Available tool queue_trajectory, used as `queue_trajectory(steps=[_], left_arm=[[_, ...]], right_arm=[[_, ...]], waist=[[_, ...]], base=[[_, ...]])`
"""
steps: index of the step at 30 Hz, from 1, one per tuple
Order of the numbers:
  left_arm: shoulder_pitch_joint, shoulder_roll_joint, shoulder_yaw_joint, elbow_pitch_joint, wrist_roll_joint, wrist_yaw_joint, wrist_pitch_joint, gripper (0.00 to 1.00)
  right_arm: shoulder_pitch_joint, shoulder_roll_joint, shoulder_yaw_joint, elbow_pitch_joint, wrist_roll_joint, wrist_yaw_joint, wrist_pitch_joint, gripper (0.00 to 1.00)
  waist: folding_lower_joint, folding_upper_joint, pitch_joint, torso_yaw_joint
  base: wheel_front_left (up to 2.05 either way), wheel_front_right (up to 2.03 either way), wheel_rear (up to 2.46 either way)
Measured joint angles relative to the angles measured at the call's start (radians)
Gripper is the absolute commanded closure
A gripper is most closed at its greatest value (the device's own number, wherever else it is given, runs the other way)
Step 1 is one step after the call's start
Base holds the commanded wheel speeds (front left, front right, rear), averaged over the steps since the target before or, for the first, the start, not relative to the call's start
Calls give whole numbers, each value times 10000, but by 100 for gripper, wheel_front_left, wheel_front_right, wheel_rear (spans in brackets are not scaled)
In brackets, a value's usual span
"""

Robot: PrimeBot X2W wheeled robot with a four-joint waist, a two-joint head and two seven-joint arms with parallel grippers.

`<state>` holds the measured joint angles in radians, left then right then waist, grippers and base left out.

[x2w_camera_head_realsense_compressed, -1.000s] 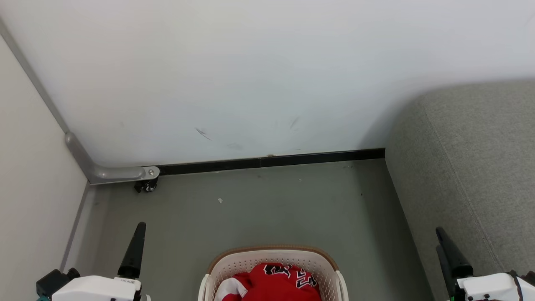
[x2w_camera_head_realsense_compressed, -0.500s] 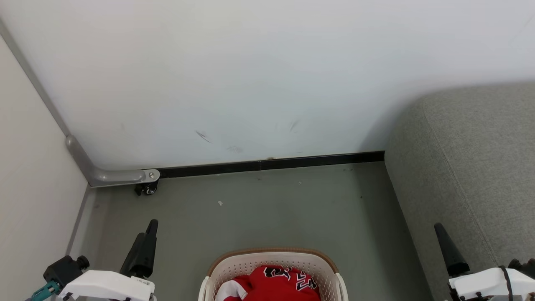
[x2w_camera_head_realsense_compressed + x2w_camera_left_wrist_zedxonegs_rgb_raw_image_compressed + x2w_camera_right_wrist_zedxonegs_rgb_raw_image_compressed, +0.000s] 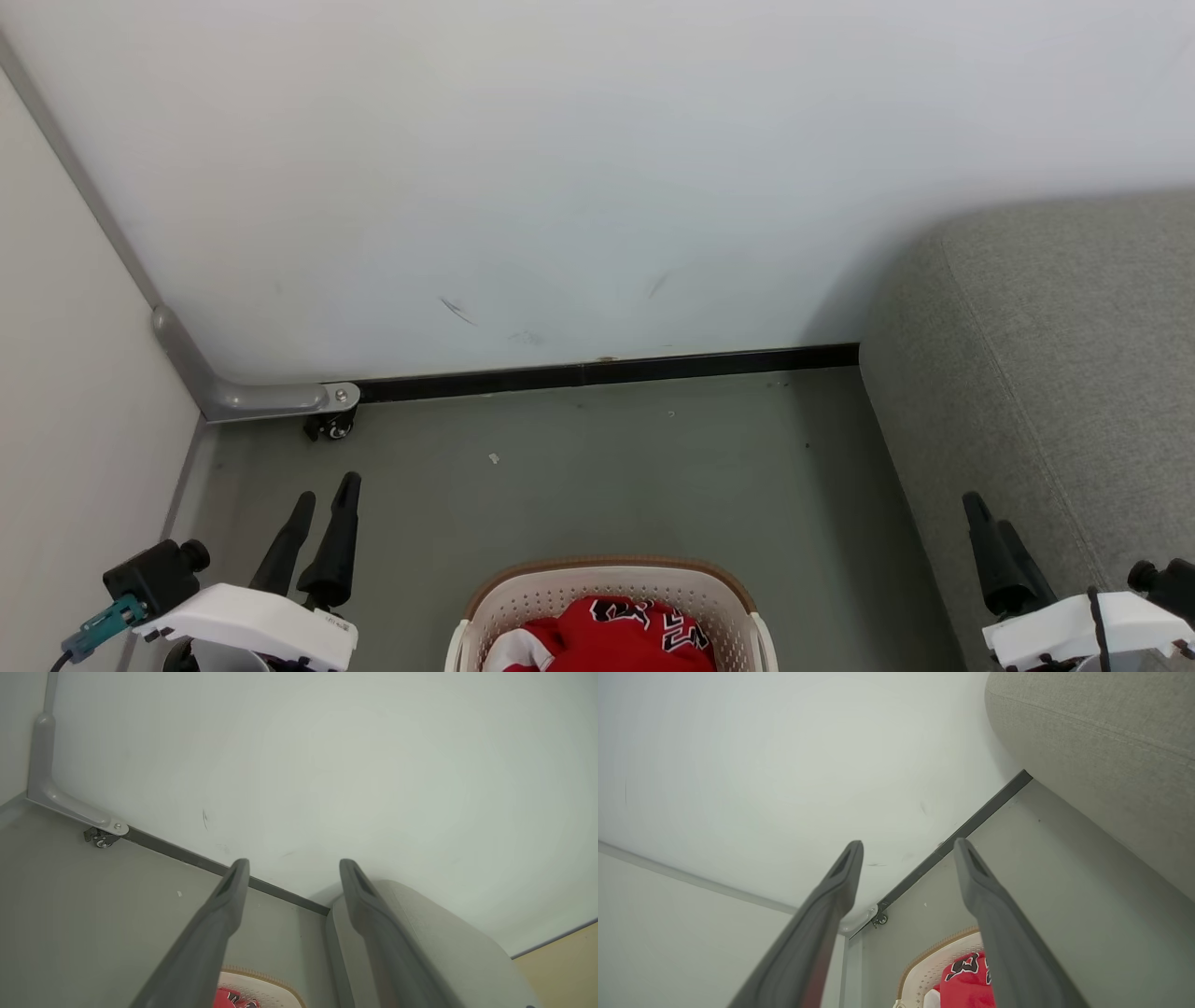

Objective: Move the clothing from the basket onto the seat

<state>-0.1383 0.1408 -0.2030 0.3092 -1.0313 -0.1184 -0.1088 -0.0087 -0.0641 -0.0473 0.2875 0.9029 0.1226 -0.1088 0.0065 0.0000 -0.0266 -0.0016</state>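
Flanking basket (image 3: pixel 607 566), left end effector (image 3: pixel 327 489) and right end effector (image 3: pixel 986 511) hover, jaws parted, empty.

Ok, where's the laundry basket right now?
In the head view the basket sits on the floor at bottom centre, between the left tool and right tool, left of the grey sofa, red clothing inside.

The red clothing (image 3: pixel 611 639) lay crumpled inside the cream basket (image 3: pixel 523 607) on the floor, well left of the grey seat (image 3: pixel 1055 373).
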Motion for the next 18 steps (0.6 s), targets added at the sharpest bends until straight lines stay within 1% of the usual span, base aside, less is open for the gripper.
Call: queue_trajectory(steps=[5,7,18], left_arm=[[-4,17,-134,6,943,0,-176,0],[-37,33,-251,12,1513,0,-267,0],[-173,67,-376,15,3289,-2,-639,0]], right_arm=[[0,17,-17,-81,-848,2,-186,0],[-1,23,-31,-136,-1365,2,-293,0],[-3,58,-65,-257,-3081,6,-685,0]], waist=[[-32,0,-1,13],[-44,0,-10,19],[-55,0,-63,24]], base=[[0,0,0],[0,0,0],[0,0,0]])
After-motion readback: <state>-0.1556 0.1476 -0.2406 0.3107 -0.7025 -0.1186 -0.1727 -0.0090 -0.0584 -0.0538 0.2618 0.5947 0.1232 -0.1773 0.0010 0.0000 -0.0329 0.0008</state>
